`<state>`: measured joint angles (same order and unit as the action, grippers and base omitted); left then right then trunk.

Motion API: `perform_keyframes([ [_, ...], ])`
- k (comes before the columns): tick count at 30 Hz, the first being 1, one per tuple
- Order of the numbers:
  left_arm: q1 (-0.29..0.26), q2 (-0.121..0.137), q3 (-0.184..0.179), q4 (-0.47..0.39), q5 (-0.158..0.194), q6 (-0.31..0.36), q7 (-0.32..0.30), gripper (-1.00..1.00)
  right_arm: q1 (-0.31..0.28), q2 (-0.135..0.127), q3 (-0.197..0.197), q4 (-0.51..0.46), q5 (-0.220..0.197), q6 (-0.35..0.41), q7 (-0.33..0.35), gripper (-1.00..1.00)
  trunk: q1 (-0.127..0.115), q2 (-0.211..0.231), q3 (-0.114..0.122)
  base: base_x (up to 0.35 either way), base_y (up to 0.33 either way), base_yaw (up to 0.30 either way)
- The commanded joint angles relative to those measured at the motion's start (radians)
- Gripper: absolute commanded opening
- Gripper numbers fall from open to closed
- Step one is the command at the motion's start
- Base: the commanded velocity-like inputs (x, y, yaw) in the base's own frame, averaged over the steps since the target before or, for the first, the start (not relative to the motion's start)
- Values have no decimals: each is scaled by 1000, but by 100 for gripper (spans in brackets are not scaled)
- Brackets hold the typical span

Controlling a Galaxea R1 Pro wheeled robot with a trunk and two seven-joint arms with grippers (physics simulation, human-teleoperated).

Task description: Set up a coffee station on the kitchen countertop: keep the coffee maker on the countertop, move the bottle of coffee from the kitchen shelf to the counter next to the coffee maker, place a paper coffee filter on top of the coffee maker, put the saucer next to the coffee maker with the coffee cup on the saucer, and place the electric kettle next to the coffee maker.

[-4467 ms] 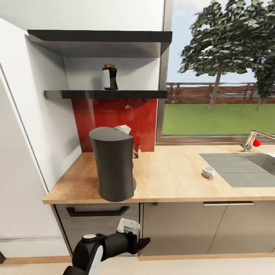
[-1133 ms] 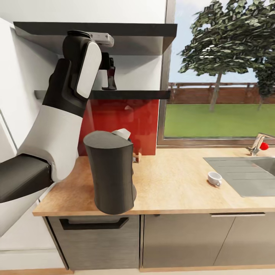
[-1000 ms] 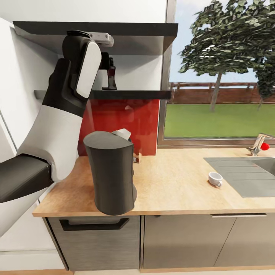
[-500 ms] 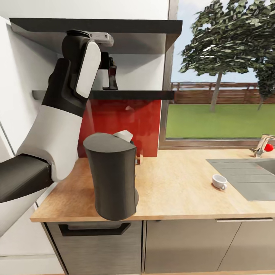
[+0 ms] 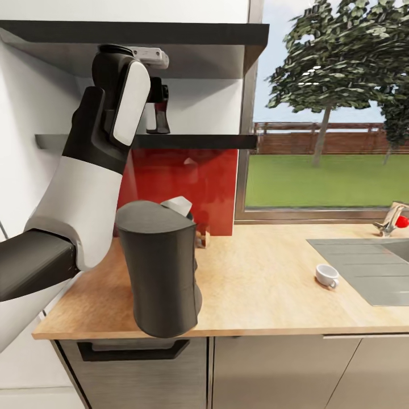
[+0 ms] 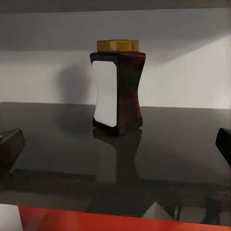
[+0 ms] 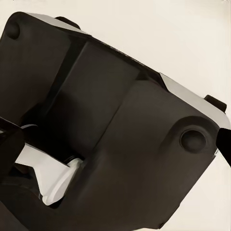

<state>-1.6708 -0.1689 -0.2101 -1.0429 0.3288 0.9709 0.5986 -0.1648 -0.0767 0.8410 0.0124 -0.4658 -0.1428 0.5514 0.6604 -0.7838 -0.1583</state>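
Observation:
The bottle of coffee (image 6: 118,86), a dark brown jar with a white label and a golden cap, stands upright on the glossy black kitchen shelf (image 5: 193,141). My left gripper (image 6: 115,144) is open just short of it, with the jar ahead of the fingertips (image 6: 9,147) and not between them. In the head view the raised left gripper (image 5: 158,97) partly hides the bottle of coffee (image 5: 161,120). The tall dark grey coffee maker (image 5: 162,267) stands at the front left of the kitchen countertop (image 5: 261,284). The white coffee cup (image 5: 328,275) sits on the counter by the sink. My right gripper (image 7: 115,144) is open against a dark part of the robot's body.
A grey sink (image 5: 369,267) with a red-knobbed faucet (image 5: 397,218) lies at the right. A second black shelf (image 5: 170,34) runs close above my left wrist. A red backsplash (image 5: 182,182) and a window back the counter. A pale piece (image 5: 177,204) peeks out behind the coffee maker's top.
Since 4.5 s ago my left arm has risen from below the counter to shelf height in front of the bottle. Over the last second the head view shifted closer; the arm barely moved.

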Motion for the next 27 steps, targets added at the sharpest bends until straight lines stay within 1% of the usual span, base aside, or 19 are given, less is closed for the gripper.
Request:
perform_keyframes([
  [1,-1,0,-2,0,10,2,10,100,-1,0,9,1,-8,-4,4,100,0,-1,-2,127,-87,0],
  [6,-1,0,-2,0,11,2,9,100,-1,0,9,1,-8,-4,4,100,0,-1,-2,127,-80,0],
  [13,-1,0,-2,0,12,2,9,100,-1,0,8,1,-8,-4,4,100,0,-1,-2,149,-7,0],
  [17,-1,0,-2,0,11,2,9,100,-1,0,8,1,-8,-4,4,100,0,-1,-2,62,-1,0],
  [27,-1,2,-2,0,11,2,8,100,-1,0,9,2,-8,-4,4,100,0,-1,-2,82,62,0],
])
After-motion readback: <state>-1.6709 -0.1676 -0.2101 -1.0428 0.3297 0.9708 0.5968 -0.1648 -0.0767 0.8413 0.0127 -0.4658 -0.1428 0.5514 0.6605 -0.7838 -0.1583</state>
